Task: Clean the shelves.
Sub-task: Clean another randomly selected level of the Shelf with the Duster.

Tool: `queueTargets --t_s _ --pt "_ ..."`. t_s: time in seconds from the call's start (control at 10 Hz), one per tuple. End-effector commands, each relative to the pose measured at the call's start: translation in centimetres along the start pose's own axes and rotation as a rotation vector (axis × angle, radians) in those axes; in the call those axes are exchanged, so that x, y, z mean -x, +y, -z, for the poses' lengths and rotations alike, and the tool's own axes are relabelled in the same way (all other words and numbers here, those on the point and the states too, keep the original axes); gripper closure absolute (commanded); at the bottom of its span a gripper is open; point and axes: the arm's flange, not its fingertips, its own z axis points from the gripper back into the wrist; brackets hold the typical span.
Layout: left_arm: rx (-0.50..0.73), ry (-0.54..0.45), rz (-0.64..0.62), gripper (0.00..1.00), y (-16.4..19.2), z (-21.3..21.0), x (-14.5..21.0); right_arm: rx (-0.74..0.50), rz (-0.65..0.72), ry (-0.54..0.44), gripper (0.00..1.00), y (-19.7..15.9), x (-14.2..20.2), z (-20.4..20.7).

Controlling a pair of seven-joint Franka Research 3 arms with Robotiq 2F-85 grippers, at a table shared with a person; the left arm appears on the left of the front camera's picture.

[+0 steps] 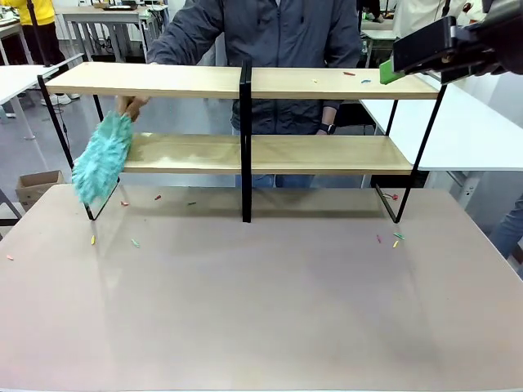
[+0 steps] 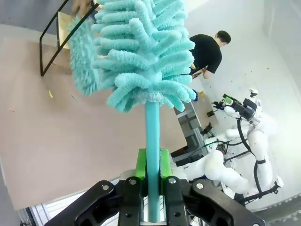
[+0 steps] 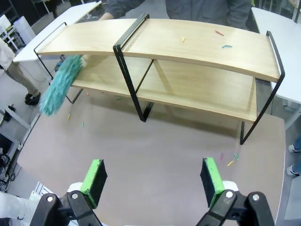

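Shelves (image 1: 327,153) of smooth pale wood, black metal frame (image 1: 245,147), fluffy teal duster (image 1: 102,159), matt tabletop (image 1: 261,310), perhaps laminate

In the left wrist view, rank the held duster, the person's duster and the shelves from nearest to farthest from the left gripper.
1. the held duster, between the left gripper's fingers.
2. the person's duster, upper left, partly behind it.
3. the shelves, top left, just beyond that duster; a close call.
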Motion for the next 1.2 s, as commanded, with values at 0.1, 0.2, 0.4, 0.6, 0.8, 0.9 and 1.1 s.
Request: queueTargets --t_s 0.1,0.2,0.4,0.6,0.8,0.9,1.1 --pt "0.021 -0.03 0.048 0.87 -1.2 -0.2 1.0 0.008 0.001 0.004 0.0 0.0 0.0 0.0" --pt "0.029 -0.014 0.054 0.87 -1.1 -0.1 0.8 0.008 0.001 0.004 0.0 0.0 0.0 0.0" --pt "0.01 0.062 0.079 0.87 -2.1 2.2 -0.6 0.008 0.001 0.004 0.0 0.0 0.0 0.0" --pt "-0.011 0.262 0.15 0.87 -3.7 7.0 -2.8 0.008 0.001 0.004 0.0 0.0 0.0 0.0" --pt "0.037 0.512 0.223 0.87 -6.0 14.4 -5.8 0.008 0.001 0.004 0.0 0.0 0.0 0.0" --pt "0.02 0.605 0.252 0.87 -7.3 18.2 -6.5 0.008 0.001 0.004 0.0 0.0 0.0 0.0" --pt "0.054 0.842 0.301 0.87 -8.8 24.4 -5.5 0.008 0.001 0.004 0.0 0.0 0.0 0.0"
